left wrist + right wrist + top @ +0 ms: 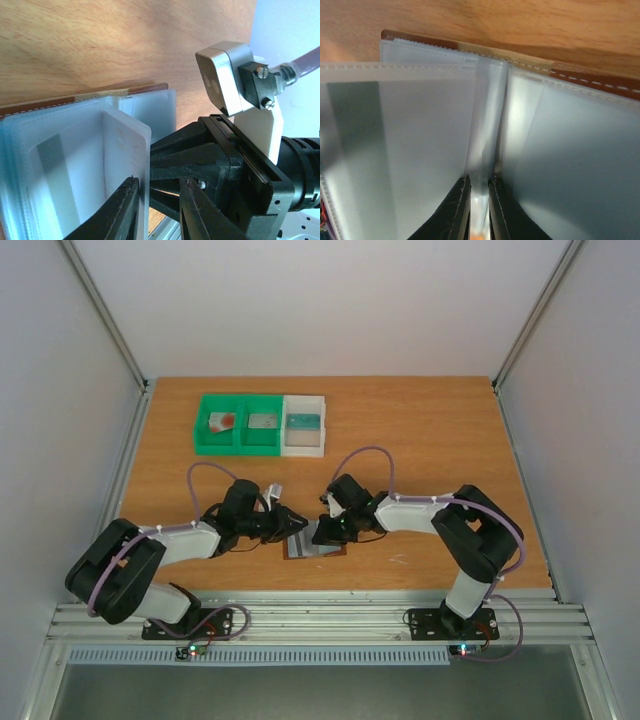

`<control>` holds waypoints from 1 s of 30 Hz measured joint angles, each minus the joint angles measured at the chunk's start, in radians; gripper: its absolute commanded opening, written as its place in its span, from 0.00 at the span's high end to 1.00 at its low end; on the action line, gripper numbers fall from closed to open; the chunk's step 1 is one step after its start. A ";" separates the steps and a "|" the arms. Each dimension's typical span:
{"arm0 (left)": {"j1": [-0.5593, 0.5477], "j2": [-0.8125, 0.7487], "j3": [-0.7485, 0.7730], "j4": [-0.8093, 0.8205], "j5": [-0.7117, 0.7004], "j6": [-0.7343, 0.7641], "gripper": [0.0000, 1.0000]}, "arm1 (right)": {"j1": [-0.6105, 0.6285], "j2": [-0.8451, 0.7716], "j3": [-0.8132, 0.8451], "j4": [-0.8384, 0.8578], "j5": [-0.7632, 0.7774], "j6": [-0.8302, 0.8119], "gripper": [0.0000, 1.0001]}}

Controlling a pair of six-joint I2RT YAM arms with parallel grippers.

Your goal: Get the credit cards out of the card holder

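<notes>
We found the card holder [310,548] lying open on the bench [440,460], near the front edge and between the two arms. Its brown leather cover was down on the wood and its clear sleeves [420,135] were fanned upward. Both grippers met over it.

The left gripper [160,181] reached in from the left. Its jaws stood part-way spread. A whitish leaf of the sleeves rose on edge, one edge running down into the gap between the jaws. The leaf lay against one finger [120,210] while the other finger [200,215] stood clear of it, so we saw no pinch closed on it.

The right gripper [479,179] came in from the right, just beside the left one in the overhead view. Its jaws were drawn almost together, with only a narrow slot between them, and one leaf of the sleeves ran up through that slot. We could not tell whether the pads pressed the leaf or merely flanked it.

At the back of the bench, well apart from the holder, sat a green bin [238,447] of two compartments, with a white bin [303,449] touching its right side. The left green compartment held a red-marked flat piece [222,421], the right one a grey flat piece [262,421], and the white bin a teal flat piece [303,422]. All three were too small for us to make out further.
</notes>
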 measured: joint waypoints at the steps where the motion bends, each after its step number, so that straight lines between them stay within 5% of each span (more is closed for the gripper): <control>1: 0.000 0.000 0.000 0.000 0.000 0.000 0.75 | 0.000 -0.005 -0.005 0.005 -0.002 0.001 0.87; 18: -0.090 0.098 0.060 0.058 0.008 -0.037 0.70 | -0.002 -0.063 -0.055 0.024 0.030 0.006 0.80; 30: -0.099 0.148 0.082 0.071 0.000 -0.041 0.70 | -0.043 -0.232 -0.106 -0.043 0.155 -0.004 0.67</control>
